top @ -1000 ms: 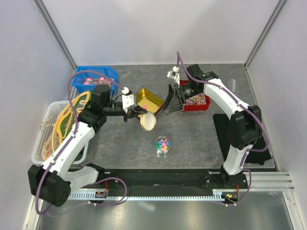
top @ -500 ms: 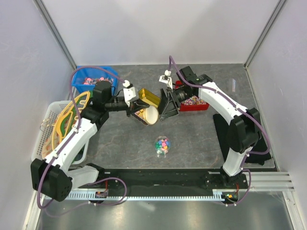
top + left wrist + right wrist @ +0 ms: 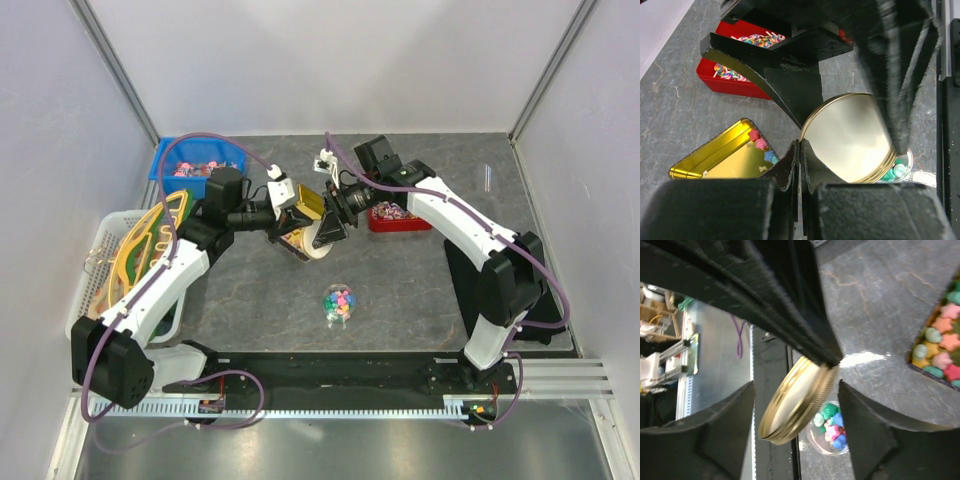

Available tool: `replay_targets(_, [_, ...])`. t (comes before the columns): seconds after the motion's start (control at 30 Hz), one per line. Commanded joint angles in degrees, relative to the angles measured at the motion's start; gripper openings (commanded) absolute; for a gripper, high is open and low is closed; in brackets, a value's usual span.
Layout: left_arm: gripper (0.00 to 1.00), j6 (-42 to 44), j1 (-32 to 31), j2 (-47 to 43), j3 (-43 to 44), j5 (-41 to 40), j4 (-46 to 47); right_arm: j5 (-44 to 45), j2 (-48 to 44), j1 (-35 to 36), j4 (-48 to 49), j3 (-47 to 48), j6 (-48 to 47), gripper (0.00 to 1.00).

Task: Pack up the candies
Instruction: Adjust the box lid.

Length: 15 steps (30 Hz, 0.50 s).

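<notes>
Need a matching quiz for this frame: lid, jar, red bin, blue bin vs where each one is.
1 lid
2 jar
3 red bin
4 blue bin

A far left corner
B standing alone, front centre
C pinched in the left gripper
D beside the right arm

Pairs: 1-C, 2-B, 3-D, 4-A

the top view looks steeply down from above and behind the arm bases, far enough to take in the whole table (image 3: 420, 280). the left wrist view rides close behind the left tool (image 3: 799, 145), facing out toward the red bin (image 3: 735, 86). the right wrist view looks past the right tool (image 3: 796, 390), very near. all three share the gold lid (image 3: 850, 137) and glass jar (image 3: 339, 302).
</notes>
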Motion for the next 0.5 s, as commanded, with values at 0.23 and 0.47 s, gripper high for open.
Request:
replay_targets(0.23, [0.02, 0.58, -0.37, -0.87, 0.14, -1.97, 1.86, 7.73, -4.57, 0.03, 0.18, 1.71, -1.03, 0.70])
replay_targets(0.47, [0.02, -0.12, -0.29, -2.98, -2.06, -4.79, 5.47, 9.40, -6.51, 0.03, -4.31, 3.81, -3.67, 0.66])
